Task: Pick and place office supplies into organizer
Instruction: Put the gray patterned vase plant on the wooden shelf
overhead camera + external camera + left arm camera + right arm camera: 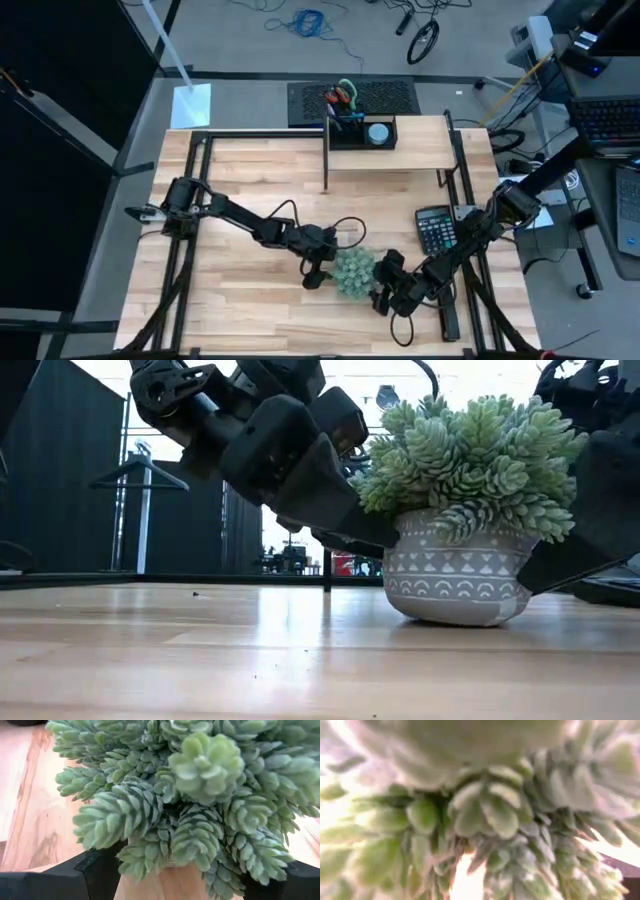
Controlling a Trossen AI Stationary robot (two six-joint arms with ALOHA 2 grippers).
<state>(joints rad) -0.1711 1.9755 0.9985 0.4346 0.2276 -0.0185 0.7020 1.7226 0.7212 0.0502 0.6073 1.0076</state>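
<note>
At table front, a potted plant (353, 272) is flanked by both grippers: left gripper (318, 272) spread around it; right gripper (385, 292) fingers' state cannot be told. Supplies (345, 100) are already held in the organizer (362, 133) on the riser (420, 150). Judged: the plant must be grasped next. No writing is legible.

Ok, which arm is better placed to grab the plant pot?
Left, probably: the left gripper is open, fingers either side of the pot. The right gripper is close too, but faces foliage.
</note>
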